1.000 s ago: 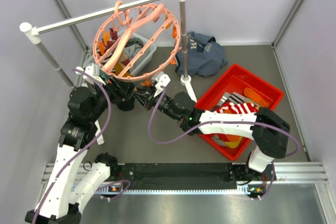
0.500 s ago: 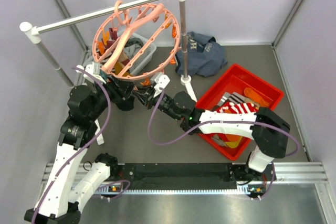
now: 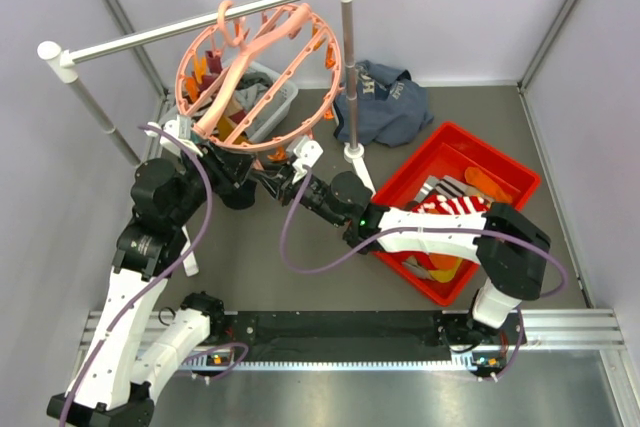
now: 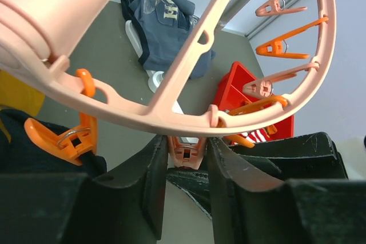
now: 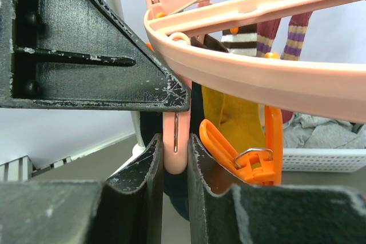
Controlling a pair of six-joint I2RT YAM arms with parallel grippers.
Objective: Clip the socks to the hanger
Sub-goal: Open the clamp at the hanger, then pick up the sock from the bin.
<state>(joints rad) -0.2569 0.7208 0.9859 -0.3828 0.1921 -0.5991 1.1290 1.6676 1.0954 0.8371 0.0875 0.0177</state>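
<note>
The salmon-pink ring hanger [image 3: 262, 75] hangs by its hook from the rail. Yellow [image 5: 234, 115], striped [image 5: 240, 41] and dark socks hang clipped on its far side. My left gripper [image 3: 250, 175] is under the near rim, its jaws closed on a pink clip peg [image 4: 187, 151]. My right gripper [image 3: 283, 179] meets it from the right, shut on the lower end of a pink peg [image 5: 175, 144], apparently the same one. An orange peg [image 5: 251, 158] hangs beside it. More socks, one red-and-white striped [image 3: 455, 207] and one orange [image 3: 485, 179], lie in the red bin [image 3: 500, 159].
The white-and-grey rail stand [image 3: 346, 57] has a foot just behind my right gripper. A navy garment [image 3: 385, 102] lies at the back, beside the stand's post. A white basket [image 3: 275, 95] sits under the hanger. Grey walls close in the left, back and right.
The hanger ring has swung slightly to the left. Both grippers stay at the same peg under the near rim, and the right forearm has edged a little left.
</note>
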